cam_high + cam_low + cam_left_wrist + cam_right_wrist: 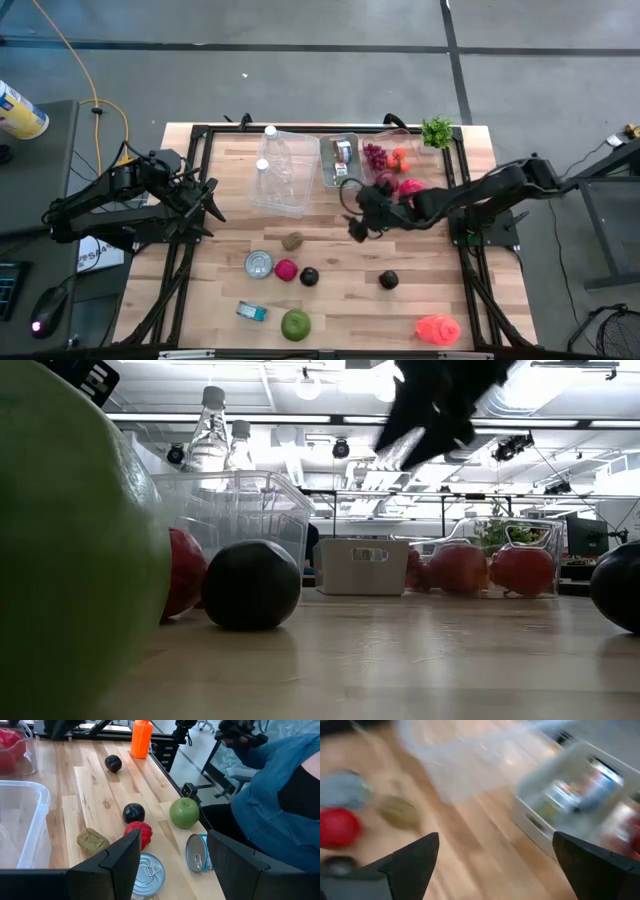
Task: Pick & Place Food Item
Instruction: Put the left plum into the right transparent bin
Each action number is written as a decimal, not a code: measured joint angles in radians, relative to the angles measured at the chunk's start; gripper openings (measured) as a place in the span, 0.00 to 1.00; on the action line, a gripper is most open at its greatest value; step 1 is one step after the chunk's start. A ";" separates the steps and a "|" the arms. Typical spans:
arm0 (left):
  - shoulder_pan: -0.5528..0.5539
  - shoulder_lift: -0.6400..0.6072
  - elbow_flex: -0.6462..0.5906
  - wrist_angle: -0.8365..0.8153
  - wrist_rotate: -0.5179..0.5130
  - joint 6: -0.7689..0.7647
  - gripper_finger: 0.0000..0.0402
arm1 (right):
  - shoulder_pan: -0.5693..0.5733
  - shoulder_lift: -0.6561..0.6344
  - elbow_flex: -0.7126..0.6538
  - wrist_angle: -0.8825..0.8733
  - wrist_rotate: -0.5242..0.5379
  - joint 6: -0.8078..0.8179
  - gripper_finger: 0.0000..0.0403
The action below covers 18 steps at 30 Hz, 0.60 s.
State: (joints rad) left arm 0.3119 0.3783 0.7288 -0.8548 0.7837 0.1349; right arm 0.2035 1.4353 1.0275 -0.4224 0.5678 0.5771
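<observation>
Food items lie loose on the wooden table: an olive-brown lump (292, 241), a red fruit (286, 270), two dark round fruits (309, 277) (388, 280), a green apple (295, 323) and a silver can (259, 263). My right gripper (355, 222) hangs open above the table's middle, between the olive-brown lump and the small white bin (340, 160), holding nothing. Its wrist view shows the open right gripper (495, 845) with the olive-brown lump (399, 811) and the red fruit (339, 827) beyond. My left gripper (212, 205) waits open at the table's left edge.
A clear bin (280, 172) with two bottles, the white bin with cans and a clear tub of red fruit (392, 165) stand along the far side. A green herb (437, 131), a blue can (251, 311) and a pink-orange item (437, 328) also lie about. A person (280, 805) sits at the near edge.
</observation>
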 joint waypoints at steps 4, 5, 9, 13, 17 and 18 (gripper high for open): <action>0.000 0.000 0.000 0.000 0.000 -0.001 0.55 | 0.022 0.052 0.001 0.164 -0.013 -0.080 0.94; 0.000 0.000 0.000 0.000 0.000 -0.001 0.55 | 0.022 0.067 0.001 0.202 -0.016 -0.090 0.94; 0.000 0.000 -0.001 0.000 0.000 -0.003 0.55 | 0.020 0.133 0.000 0.365 -0.087 -0.189 0.94; 0.000 0.000 -0.001 0.000 -0.001 -0.004 0.55 | 0.051 0.218 0.000 0.583 -0.220 -0.360 0.94; 0.000 0.000 -0.001 0.001 -0.001 -0.004 0.55 | 0.090 0.275 0.000 0.712 -0.278 -0.469 0.94; 0.000 0.000 -0.001 0.001 -0.001 -0.004 0.55 | 0.100 0.281 0.002 0.718 -0.272 -0.474 0.94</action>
State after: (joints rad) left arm 0.3117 0.3783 0.7280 -0.8543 0.7825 0.1307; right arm 0.3032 1.7163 1.0291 0.2952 0.2953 0.1032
